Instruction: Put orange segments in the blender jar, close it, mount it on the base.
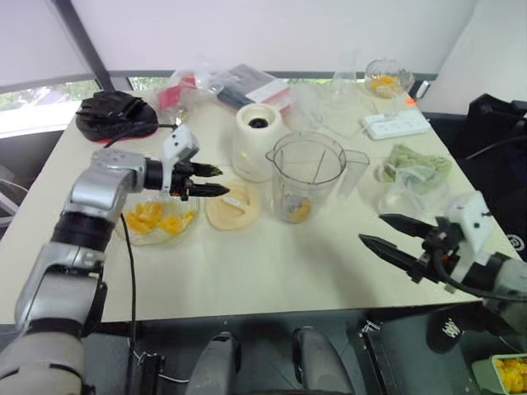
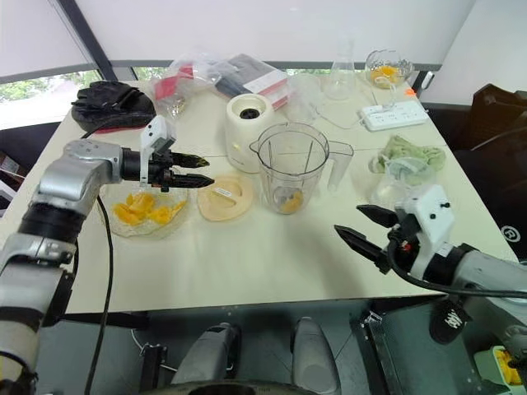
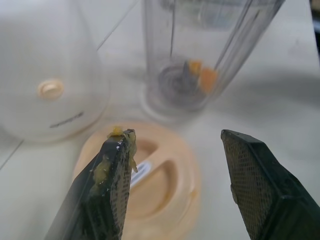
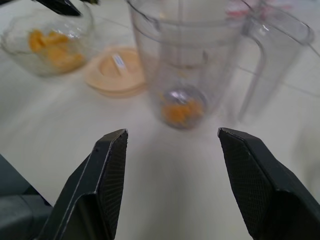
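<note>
I have bare cream tabletop (image 1: 272, 271) in front of the tall clear plastic blender jar (image 1: 306, 177). On its left the flat peach round lid (image 1: 233, 206) and squat cream-white base (image 1: 257, 141) crowd any approach.

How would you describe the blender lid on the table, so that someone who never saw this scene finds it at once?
Start from the tall clear blender jar in the middle of the table. Just to its left, in front of the white base, lies the lid, with a glass bowl of orange segments further left. The lid is the only flat, round, cream-yellow disc there, with a recessed grip on top.
</note>
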Controlling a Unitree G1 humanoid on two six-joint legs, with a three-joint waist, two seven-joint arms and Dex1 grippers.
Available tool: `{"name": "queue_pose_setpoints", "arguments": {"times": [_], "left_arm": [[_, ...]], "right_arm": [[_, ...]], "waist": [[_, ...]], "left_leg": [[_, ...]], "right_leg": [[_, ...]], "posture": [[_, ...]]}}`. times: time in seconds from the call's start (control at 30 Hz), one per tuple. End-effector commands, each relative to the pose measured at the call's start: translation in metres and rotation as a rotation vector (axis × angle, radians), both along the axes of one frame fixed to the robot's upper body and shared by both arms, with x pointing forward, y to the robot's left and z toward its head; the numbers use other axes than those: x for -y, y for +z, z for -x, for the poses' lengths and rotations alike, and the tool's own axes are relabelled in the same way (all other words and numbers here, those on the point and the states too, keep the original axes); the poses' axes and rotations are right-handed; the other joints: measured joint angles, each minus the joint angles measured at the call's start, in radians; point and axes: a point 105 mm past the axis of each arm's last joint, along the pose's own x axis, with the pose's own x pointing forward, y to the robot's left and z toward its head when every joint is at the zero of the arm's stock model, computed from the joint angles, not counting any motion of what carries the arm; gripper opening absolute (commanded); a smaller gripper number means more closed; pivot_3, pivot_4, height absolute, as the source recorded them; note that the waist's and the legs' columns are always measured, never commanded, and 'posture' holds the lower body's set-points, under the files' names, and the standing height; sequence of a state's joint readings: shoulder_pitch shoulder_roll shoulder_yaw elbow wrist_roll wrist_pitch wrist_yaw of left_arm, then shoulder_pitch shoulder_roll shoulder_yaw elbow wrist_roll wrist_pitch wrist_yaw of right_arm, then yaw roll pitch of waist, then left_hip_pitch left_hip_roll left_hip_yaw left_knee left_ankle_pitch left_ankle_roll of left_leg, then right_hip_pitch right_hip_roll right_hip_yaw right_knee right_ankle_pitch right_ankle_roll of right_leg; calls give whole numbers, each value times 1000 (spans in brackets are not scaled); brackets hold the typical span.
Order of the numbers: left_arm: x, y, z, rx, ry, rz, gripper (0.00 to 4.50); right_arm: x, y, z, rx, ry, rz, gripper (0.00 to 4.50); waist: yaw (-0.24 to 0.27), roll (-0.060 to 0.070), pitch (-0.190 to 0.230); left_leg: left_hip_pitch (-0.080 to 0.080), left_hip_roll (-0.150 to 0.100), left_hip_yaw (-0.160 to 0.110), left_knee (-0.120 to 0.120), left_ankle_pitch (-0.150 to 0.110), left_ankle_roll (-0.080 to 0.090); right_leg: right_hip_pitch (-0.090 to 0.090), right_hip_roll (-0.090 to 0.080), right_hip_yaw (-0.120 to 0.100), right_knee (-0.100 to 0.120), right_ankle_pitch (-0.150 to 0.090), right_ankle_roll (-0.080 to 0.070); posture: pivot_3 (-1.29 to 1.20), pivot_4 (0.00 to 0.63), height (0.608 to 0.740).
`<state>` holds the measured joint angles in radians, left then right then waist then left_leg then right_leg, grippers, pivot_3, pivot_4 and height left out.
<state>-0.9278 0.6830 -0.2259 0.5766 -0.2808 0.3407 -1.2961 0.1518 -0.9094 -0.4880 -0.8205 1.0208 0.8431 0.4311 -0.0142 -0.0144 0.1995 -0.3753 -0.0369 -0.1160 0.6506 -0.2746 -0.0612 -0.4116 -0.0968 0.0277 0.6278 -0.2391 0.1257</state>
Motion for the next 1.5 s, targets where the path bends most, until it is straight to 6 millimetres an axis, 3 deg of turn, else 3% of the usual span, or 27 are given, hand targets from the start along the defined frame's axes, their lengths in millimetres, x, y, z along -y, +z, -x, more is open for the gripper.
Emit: {"name": "queue_pose_setpoints", "arguments": {"times": [0.03,0.33,0.57,0.8,1.17,1.5], "left_arm": [[-5,4,-9,37,-54,-71,2834],[11,-6,-23,136,-184,-248,2834],[14,-16,-22,198,-262,-397,2834],[20,-21,-25,158,-281,-524,2834],[27,-20,-24,137,-326,-581,2834],[21,-28,-26,71,-352,-848,2834]], "right_arm": [[-23,7,2,33,72,-18,2999],[-55,-2,2,5,147,-70,2999],[-64,-8,5,-25,121,-80,2999],[-64,-9,0,-49,91,-86,2999],[-53,-9,-7,-74,69,-90,2999],[-49,-5,-12,-99,83,-95,2999]], "waist": [[4,-1,0],[4,-2,1],[0,-3,0],[3,-3,0],[-1,-3,0],[3,-3,0]], "left_leg": [[0,0,0,0,0,0],[-8,0,-2,0,-1,1],[-14,0,-2,1,-1,1],[-16,-1,-2,5,-1,1],[-16,-1,-2,9,-1,2],[-17,-1,-2,11,-1,2]], "right_leg": [[0,0,0,0,1,2],[-5,0,-2,-2,1,4],[-14,0,-2,3,2,5],[-14,0,-2,3,3,6],[-13,0,-2,4,3,7],[-13,0,-2,4,4,7]], "posture": [[0,150,740],[0,150,740],[0,150,740],[0,150,740],[0,150,740],[0,150,740]]}}
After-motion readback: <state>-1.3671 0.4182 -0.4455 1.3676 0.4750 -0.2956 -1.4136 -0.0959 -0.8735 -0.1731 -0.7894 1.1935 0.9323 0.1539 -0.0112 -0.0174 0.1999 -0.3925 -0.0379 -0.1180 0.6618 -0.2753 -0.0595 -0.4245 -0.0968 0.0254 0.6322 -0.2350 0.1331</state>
